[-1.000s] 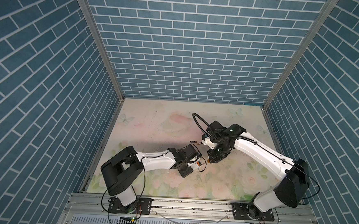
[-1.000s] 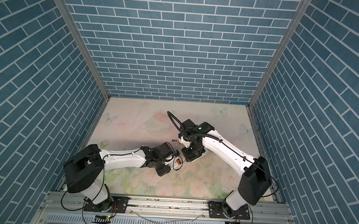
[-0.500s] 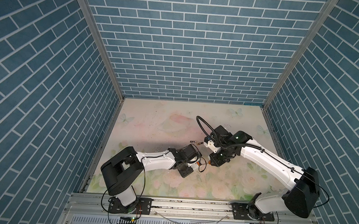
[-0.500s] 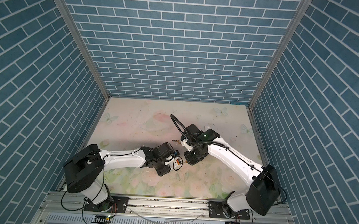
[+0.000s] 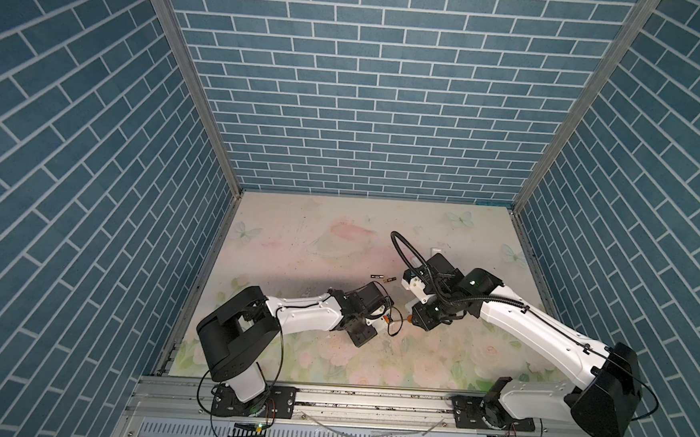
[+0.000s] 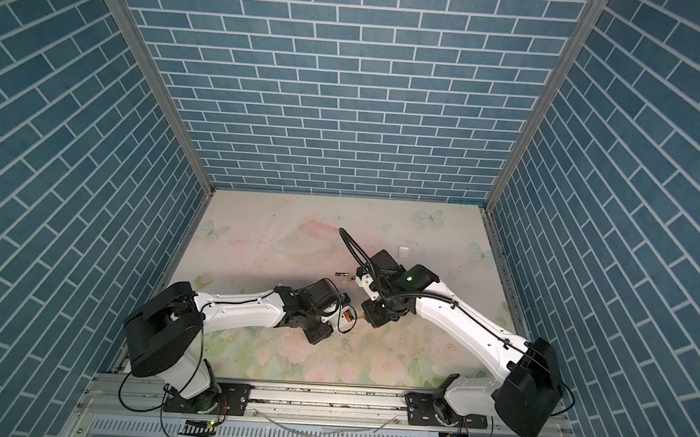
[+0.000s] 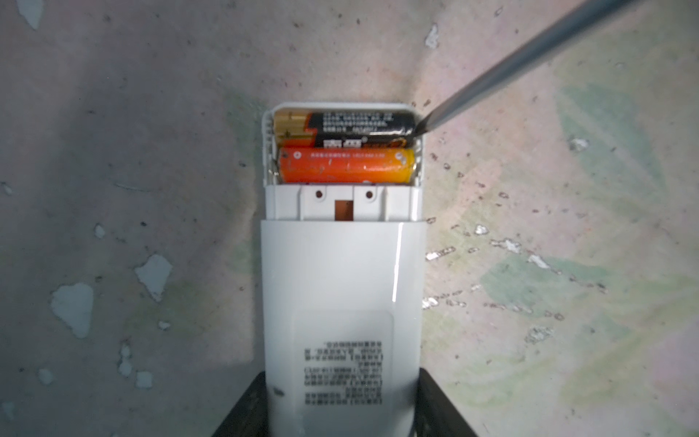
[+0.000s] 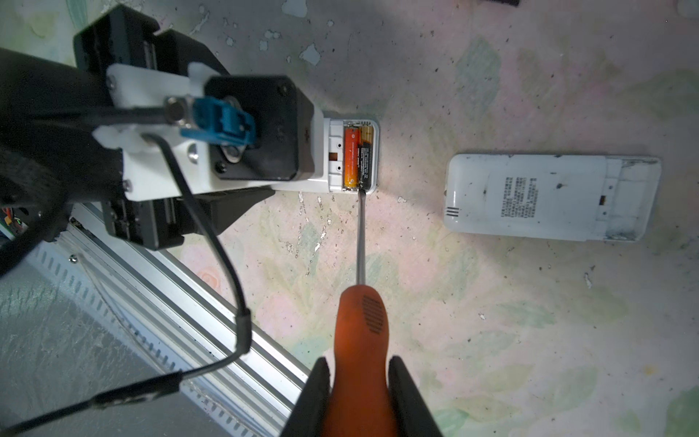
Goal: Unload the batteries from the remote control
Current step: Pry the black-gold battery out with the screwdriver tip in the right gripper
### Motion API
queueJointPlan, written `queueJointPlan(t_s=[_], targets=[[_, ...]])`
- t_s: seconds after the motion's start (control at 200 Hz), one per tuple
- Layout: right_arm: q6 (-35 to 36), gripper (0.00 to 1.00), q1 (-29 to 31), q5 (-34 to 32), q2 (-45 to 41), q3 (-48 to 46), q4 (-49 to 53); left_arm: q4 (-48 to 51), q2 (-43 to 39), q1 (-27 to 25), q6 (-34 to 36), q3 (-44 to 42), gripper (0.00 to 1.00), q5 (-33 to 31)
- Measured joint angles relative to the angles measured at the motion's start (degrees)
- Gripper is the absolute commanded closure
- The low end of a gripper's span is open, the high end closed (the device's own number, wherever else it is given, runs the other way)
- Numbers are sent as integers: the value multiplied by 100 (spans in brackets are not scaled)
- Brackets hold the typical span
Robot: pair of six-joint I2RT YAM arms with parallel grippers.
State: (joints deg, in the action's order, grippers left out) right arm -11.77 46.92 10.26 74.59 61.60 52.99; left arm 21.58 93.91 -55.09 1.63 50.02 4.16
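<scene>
- Left end effector [image 7: 342, 378] is clamping the remote control [image 7: 340, 272]; its open bay, just ahead of the fingers, is holding a black battery [image 7: 363, 130] and an orange battery [image 7: 346, 165].
- Right end effector [image 8: 359, 378] is gripping a screwdriver [image 8: 361, 333] by the handle, its tip touching the black battery's end.
- Loose batteries [image 5: 382, 277] are lying on the surface [image 8: 491, 321] beyond both end effectors, and a second remote [image 8: 548, 196] nearby is looking emptied, so the job appears about half done.

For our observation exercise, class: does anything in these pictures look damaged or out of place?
Yes. The floral table cover is flaked, with pale patches showing through. The second remote lying on it looks scuffed and grimy at its open battery end.
</scene>
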Motion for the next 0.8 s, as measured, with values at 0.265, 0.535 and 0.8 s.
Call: queueJointPlan(t_s=[0.265, 0.535, 0.8], targets=[[-184, 100, 66, -87, -330, -350, -393, -4, 9, -13, -42, 0, 73, -11], [-240, 100, 122, -138, -411, -409, -592, -4, 13, -35, -76, 0, 74, -46], [-238, 100, 131, -160, -411, -409, -656, 20, 31, -44, -81, 22, 74, -57]])
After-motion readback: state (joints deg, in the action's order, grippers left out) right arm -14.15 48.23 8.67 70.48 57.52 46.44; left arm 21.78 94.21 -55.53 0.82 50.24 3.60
